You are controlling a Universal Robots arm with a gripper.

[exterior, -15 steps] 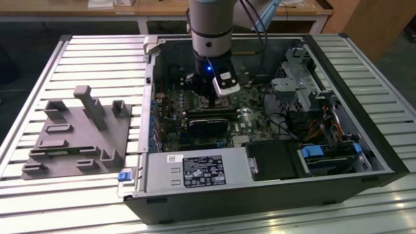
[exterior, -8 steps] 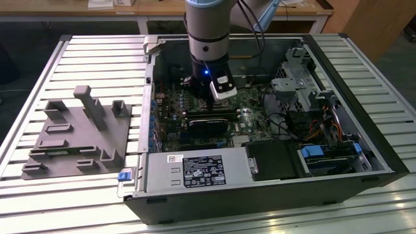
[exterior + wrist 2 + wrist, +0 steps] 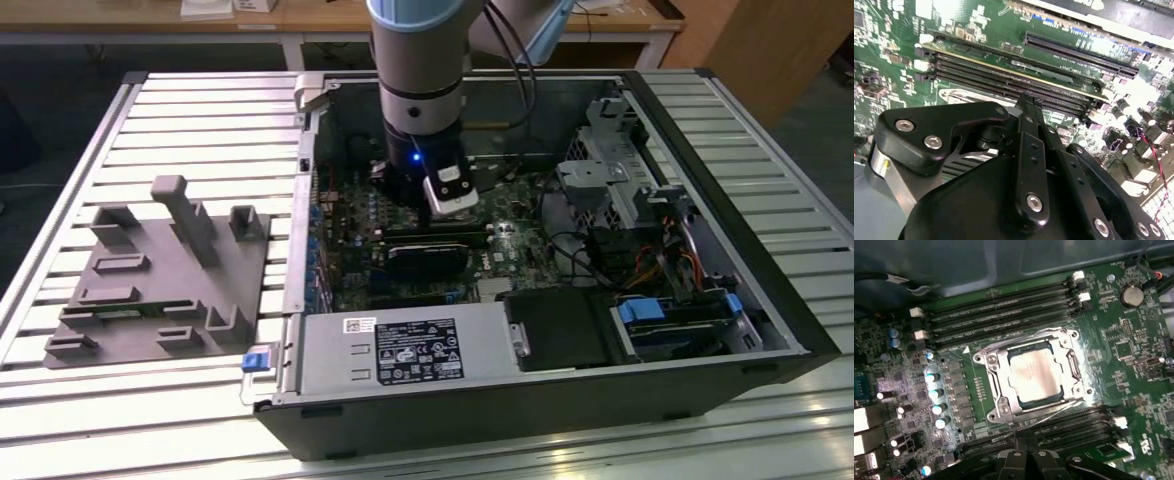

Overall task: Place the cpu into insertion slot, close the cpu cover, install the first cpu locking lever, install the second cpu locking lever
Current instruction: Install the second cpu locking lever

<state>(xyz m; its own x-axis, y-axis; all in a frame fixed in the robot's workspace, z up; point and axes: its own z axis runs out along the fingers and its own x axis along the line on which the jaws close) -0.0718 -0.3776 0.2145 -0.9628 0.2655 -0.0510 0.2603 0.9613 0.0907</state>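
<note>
The cpu (image 3: 1034, 375), a pale silver square, lies flat in the insertion slot (image 3: 985, 359) on the green board. Around it sits the cpu cover (image 3: 1002, 390), a silvery frame lying down flat, with the chip showing through its window. Thin wire levers run along the socket's edges; whether they are latched I cannot tell. My gripper (image 3: 1028, 442) hovers just off one side of the socket, beside the memory slots, its black fingers (image 3: 1016, 456) pressed together and holding nothing. In the second wrist view the gripper (image 3: 1027, 102) points down at the board. In the exterior view the gripper (image 3: 427, 228) is low inside the open computer case.
Long black memory slots (image 3: 999, 310) flank the socket on two sides. A row of capacitors (image 3: 934, 390) stands close by. The case walls (image 3: 534, 400), a drive cage (image 3: 614, 170) and cables (image 3: 667, 260) surround the board. A grey fixture block (image 3: 160, 280) lies on the table at the exterior view's left.
</note>
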